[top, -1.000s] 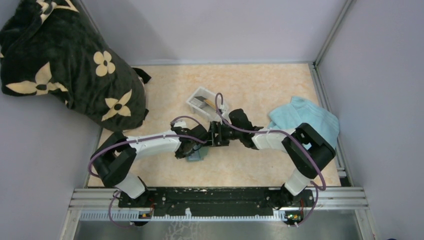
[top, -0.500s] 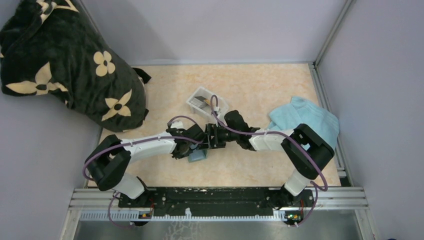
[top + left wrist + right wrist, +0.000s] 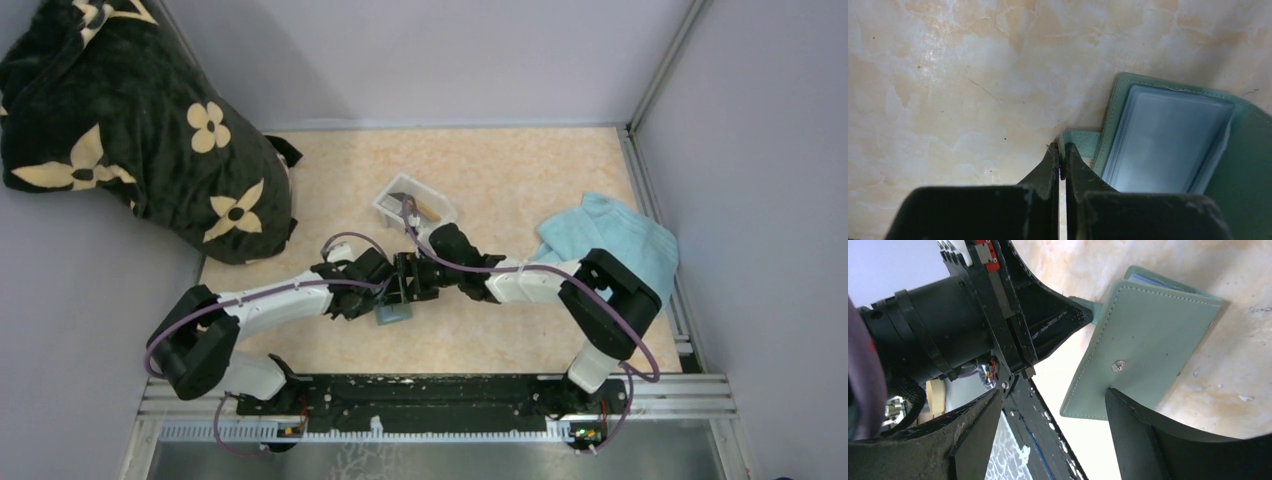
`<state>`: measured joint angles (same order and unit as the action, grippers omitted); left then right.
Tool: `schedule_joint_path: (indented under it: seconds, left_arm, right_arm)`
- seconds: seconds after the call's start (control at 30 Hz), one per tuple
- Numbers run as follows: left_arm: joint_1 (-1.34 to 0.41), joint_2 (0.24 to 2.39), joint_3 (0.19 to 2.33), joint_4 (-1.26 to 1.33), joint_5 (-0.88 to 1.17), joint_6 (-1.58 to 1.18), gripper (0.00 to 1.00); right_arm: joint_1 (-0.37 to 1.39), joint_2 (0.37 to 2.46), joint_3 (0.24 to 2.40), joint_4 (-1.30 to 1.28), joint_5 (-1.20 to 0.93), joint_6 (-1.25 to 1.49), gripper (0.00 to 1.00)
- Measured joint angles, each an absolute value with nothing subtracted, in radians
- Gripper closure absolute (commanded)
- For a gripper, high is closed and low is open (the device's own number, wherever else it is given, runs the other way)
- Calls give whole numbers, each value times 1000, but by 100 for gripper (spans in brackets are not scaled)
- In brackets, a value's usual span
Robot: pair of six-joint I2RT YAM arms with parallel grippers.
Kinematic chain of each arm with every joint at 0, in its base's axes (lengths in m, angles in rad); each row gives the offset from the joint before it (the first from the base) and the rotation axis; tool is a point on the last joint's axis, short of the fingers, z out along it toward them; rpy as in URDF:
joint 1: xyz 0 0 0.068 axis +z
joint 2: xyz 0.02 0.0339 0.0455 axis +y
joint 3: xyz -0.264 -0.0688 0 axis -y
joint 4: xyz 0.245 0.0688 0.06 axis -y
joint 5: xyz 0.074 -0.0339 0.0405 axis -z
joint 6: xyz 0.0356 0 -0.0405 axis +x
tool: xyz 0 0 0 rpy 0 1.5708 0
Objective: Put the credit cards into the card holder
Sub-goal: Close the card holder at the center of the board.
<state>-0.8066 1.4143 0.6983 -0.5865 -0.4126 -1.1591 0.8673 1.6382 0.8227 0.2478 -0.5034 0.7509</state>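
The card holder (image 3: 393, 314) lies on the table in front of both arms, grey-green outside (image 3: 1148, 340) and pale blue inside (image 3: 1168, 140). My left gripper (image 3: 1062, 150) is shut on the holder's small strap tab (image 3: 1082, 139) at its edge, and shows in the top view as the left gripper (image 3: 378, 300). My right gripper (image 3: 1048, 440) is open, one finger (image 3: 1143, 430) against the holder's raised outer flap, the other well clear. From above, the right gripper (image 3: 405, 285) is just behind the holder. The credit cards (image 3: 405, 203) lie in the white tray (image 3: 440, 215), a dark one and a yellowish one.
A light blue towel (image 3: 610, 240) is bunched at the right side. A large black flowered bag (image 3: 130, 130) fills the back left corner. Grey walls close in the table on three sides, and the black base rail (image 3: 430, 395) runs along the near edge.
The right gripper has shifted to the left, both staying together at the card holder. The holder has barely moved. The left stays shut, the right stays open.
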Motion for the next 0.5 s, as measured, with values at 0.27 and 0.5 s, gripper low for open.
schedule_joint_path:
  seconds: [0.27,0.5]
  left_arm:
    - [-793,1375,662,-549,-389,-1159,100]
    - [-774,1343,644,-533,-368,-1159,100]
  right_arm:
    - [918,1703,842,248,-486,754,24]
    - [937,1749,843,299,-480,770,24]
